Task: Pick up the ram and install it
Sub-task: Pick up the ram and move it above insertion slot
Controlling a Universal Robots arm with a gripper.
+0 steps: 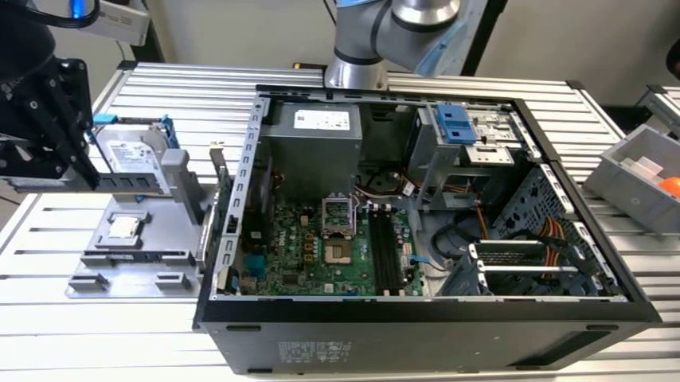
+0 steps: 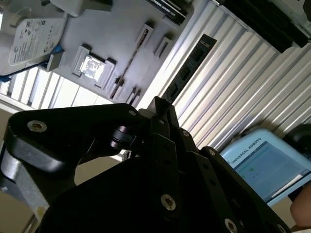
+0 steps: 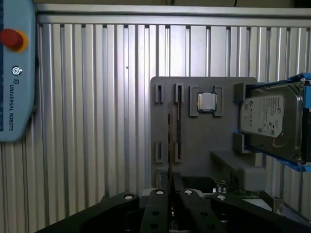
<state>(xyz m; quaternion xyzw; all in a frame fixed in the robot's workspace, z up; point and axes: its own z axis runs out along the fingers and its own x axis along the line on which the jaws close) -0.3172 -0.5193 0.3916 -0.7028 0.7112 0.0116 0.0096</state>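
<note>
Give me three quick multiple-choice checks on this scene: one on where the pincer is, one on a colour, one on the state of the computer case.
1. Where is the pincer?
A) over the grey holder beside the computer case
B) deep inside that case
C) over a grey bin

2. What colour is the frame around the hard drive?
A) red
B) blue
C) yellow

3. The computer case is:
A) shut, panel on
B) standing upright
C) lying on its side, open, motherboard exposed

Answers:
1 A: the first wrist view looks past the pincer onto the holder.
2 B: blue edges show along the drive.
3 C: the exterior view looks straight into the case.
</note>
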